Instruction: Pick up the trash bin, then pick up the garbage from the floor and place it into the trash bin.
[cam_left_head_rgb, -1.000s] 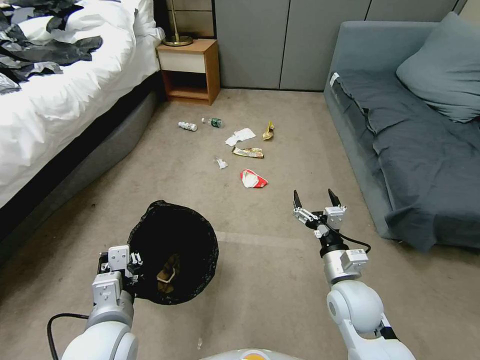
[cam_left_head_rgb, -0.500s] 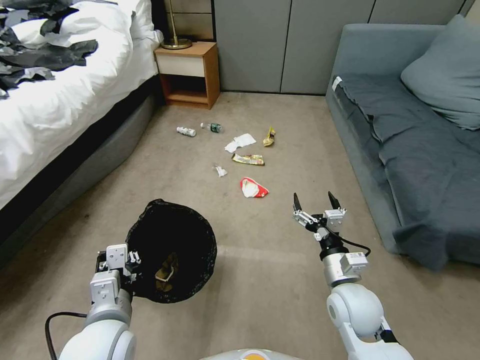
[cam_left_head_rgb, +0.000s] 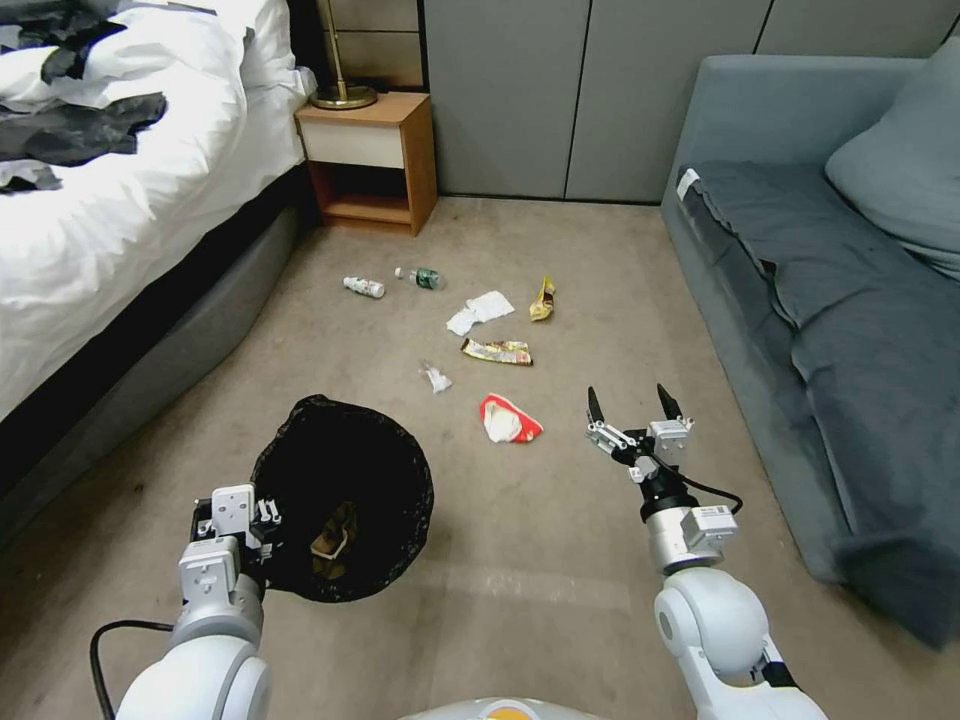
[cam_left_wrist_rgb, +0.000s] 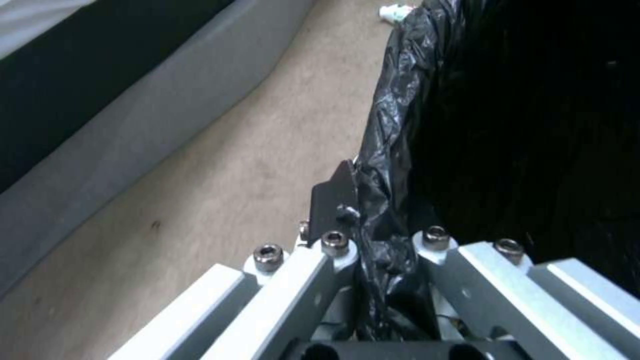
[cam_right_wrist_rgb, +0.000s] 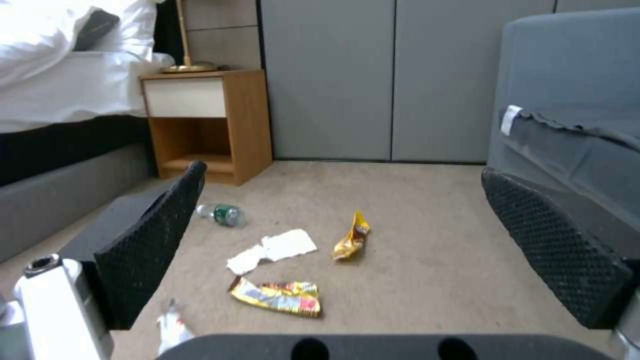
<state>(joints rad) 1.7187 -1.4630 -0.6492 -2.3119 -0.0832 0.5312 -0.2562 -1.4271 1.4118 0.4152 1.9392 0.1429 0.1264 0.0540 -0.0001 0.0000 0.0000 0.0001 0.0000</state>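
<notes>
The left gripper (cam_left_head_rgb: 240, 520) stays clamped on the left rim of the round black-bag-lined trash bin (cam_left_head_rgb: 345, 500), carried low at the robot's left. Since a second ago the robot has advanced: the red-and-white snack wrapper (cam_left_head_rgb: 510, 419) and other scattered floor litter (cam_left_head_rgb: 495, 351) now lie nearer. The right gripper (cam_left_head_rgb: 633, 408) remains spread wide and empty, just right of that wrapper.

Head camera high, angled down; wrist cameras low, close; head and right wrist share litter (cam_left_head_rgb: 497, 351).
</notes>
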